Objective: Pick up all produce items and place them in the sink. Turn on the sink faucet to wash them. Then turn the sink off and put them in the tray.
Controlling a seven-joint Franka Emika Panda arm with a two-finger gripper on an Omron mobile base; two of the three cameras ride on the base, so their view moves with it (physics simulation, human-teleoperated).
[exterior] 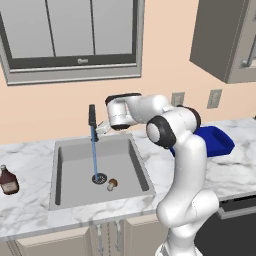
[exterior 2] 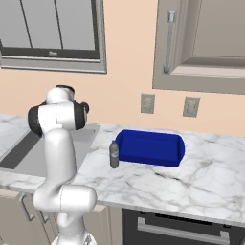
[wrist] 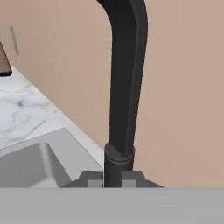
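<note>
Sink [exterior: 70, 150]: grey basin set in the marble desk [exterior: 30, 210]. Contents: one mushroom [exterior: 112, 184], brown cap, pale stem, lying on the basin floor just beside the round drain [exterior: 99, 177], to its right. A thin blue stream of water falls straight from the faucet [exterior: 92, 116] onto the drain.

Faucet: black, upright at the back rim of the sink. In the hand view its stem [wrist: 124, 87] rises directly ahead, with its base collar between the two finger tips.

Gripper [wrist: 113, 178]: at the faucet base behind the sink, jaws nearly closed; whether they press on the faucet base cannot be told.

Tray [exterior 2: 150, 147]: deep blue, on the desk to the right of the sink, against the wall; nothing visible inside.

Bottle [exterior: 7, 180]: dark brown, labelled, upright on the desk left of the sink.

Canister [exterior 2: 114, 154]: small, grey, upright, just beside the tray's left end.
</note>
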